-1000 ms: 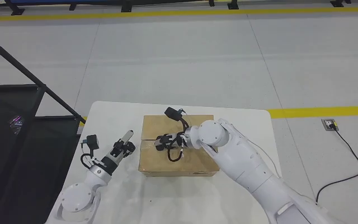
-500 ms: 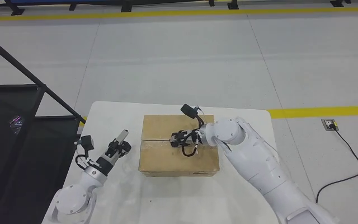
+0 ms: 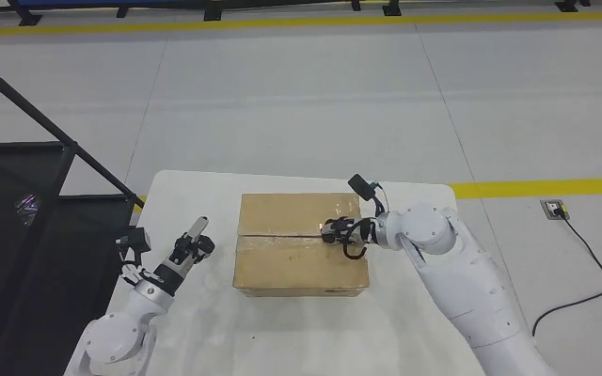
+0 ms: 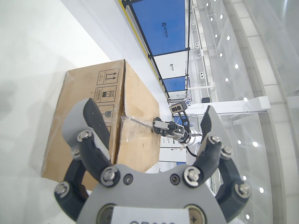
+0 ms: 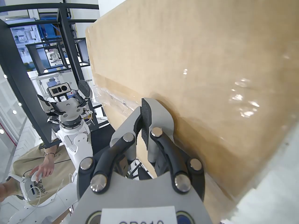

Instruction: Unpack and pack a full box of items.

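Note:
A closed brown cardboard box (image 3: 282,249) sits in the middle of the white table (image 3: 207,188), with clear tape along its centre seam (image 3: 282,235). My right gripper (image 3: 329,229) is shut, its tips resting on the box top near the seam's right end. In the right wrist view the shut fingertips (image 5: 144,104) press against the box top (image 5: 186,59). My left gripper (image 3: 198,235) hangs open, holding nothing, to the left of the box and apart from it. The left wrist view has the open gripper (image 4: 149,108) facing the box's end wall (image 4: 93,108), with the right gripper (image 4: 156,127) farther off on the seam.
A black metal frame (image 3: 47,169) and dark panel stand off the table's left side. Bare table lies in front of the box and to its left and right. A yellow floor line (image 3: 527,188) runs behind the table.
The right gripper has slid right along the box's seam, from its left-middle to near its right end. The left gripper has drawn back a little to the left.

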Robot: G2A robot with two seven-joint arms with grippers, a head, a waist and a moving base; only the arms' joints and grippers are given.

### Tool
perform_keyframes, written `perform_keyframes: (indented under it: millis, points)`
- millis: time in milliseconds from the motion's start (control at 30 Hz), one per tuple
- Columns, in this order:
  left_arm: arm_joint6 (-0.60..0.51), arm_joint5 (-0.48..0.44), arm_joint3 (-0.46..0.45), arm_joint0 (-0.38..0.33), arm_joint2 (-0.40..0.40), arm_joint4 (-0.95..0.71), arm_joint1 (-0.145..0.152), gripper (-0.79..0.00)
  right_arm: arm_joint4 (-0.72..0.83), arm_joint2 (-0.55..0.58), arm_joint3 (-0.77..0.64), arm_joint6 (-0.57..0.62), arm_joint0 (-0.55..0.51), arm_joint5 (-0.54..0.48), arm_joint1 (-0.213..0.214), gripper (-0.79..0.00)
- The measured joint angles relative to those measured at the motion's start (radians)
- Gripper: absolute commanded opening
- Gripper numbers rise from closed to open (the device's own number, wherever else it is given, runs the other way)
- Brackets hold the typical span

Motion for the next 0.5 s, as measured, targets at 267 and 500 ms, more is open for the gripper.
perform_keyframes:
  millis: [267, 500]
  points:
    - [-0.003, -0.004, -0.008, 0.011, -0.025, -0.015, 0.003, 0.000, -0.025, 0.081, -0.062, 0.017, -0.060, 0.024, 0.032, -0.785]
    - [-0.008, -0.007, -0.011, 0.015, -0.042, -0.019, 0.005, 0.000, -0.018, 0.154, -0.090, 0.027, -0.105, 0.036, 0.056, -0.785]
